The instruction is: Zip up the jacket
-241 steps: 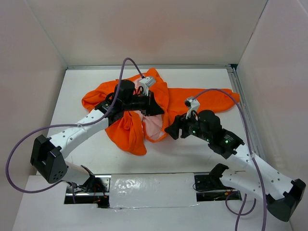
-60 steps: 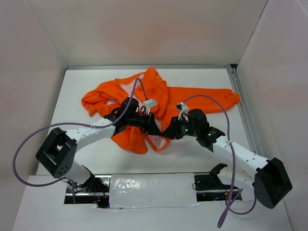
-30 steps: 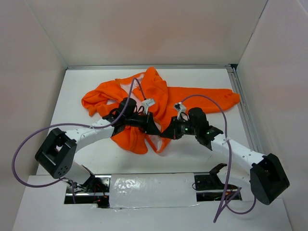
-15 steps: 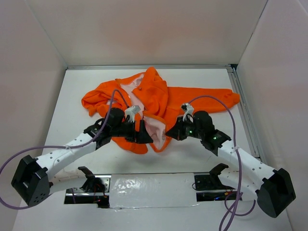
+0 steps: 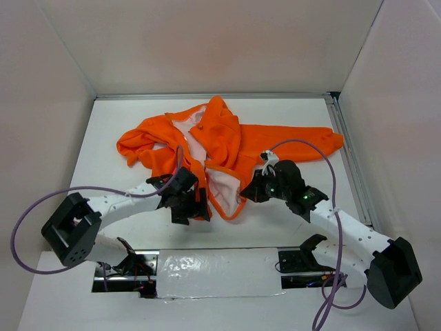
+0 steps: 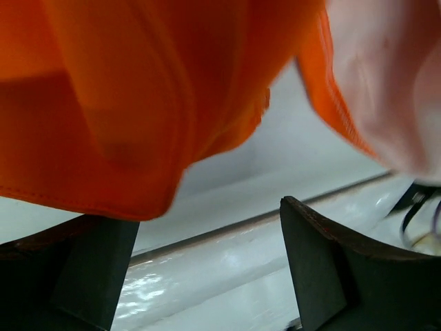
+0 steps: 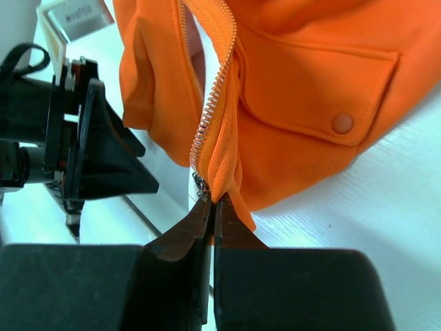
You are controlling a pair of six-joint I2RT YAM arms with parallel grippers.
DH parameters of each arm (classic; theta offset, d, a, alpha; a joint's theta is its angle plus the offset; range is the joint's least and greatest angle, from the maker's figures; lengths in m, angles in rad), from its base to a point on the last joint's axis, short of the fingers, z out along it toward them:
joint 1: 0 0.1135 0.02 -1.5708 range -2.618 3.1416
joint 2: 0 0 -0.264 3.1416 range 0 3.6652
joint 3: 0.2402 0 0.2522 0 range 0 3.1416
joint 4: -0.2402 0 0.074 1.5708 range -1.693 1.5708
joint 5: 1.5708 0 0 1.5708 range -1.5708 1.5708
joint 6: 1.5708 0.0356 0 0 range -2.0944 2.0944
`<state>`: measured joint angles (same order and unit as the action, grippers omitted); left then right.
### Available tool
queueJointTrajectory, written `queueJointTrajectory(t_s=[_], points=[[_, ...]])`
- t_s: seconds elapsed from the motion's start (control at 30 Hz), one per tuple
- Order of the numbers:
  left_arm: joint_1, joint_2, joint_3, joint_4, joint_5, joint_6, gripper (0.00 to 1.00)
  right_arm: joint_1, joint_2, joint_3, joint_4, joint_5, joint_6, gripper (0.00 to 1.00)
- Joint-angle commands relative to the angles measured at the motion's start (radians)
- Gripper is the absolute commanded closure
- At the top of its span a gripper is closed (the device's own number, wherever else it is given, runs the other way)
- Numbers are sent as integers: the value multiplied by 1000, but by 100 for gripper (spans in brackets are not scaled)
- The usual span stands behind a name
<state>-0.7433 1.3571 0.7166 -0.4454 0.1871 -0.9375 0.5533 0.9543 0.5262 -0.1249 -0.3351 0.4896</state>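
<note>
The bright orange fabric jacket (image 5: 224, 134) lies crumpled in the middle of the flat white table (image 5: 124, 117), with its collar toward the far side and its open front toward the arms. One sleeve stretches to the right and the other is bunched at the left.

The right pincer (image 7: 211, 203) is clenched on the lowest end of one front edge. From this grip the row of metal zipper teeth (image 7: 215, 89) runs straight away from the fingers, toward the collar, so the long axis of the zipper points away from the right arm.

The left pincer (image 6: 207, 221) is released and its two fingers stand apart with nothing between them. Orange cloth hangs just above it, and it sits near the hem of the other front edge, to the left of the right pincer. I judge that the left arm is the nearer one to take this second edge.

I count one jacket, two pincers, two visible rows of teeth, and one flapped pocket (image 7: 324, 89) with one round snap (image 7: 342, 123).
</note>
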Motion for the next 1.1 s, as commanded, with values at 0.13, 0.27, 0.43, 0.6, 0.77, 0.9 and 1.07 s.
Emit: queueJointTrajectory(t_s=[0.13,0.27,0.43,0.6,0.77,0.9,1.07], points=[[-14,193,213,-188,-181,-242,7,7,-26,0,-54,102,14,100],[-19,301,288,-263,-248,-293,7,10,-37,-8,-56,119,33,100],[-47,430,374,-343,-337,-372,12,13,-46,-8,-67,139,46,100],[-54,519,422,-316,-324,-340,36,16,-52,-11,-74,153,52,100],[-54,495,373,-218,-259,-253,71,16,-48,-8,-71,153,52,100],[-54,383,323,-121,-198,-182,98,17,-31,-11,-53,139,50,100],[-54,173,276,-87,-172,-100,100,19,-14,-3,-21,102,26,100]])
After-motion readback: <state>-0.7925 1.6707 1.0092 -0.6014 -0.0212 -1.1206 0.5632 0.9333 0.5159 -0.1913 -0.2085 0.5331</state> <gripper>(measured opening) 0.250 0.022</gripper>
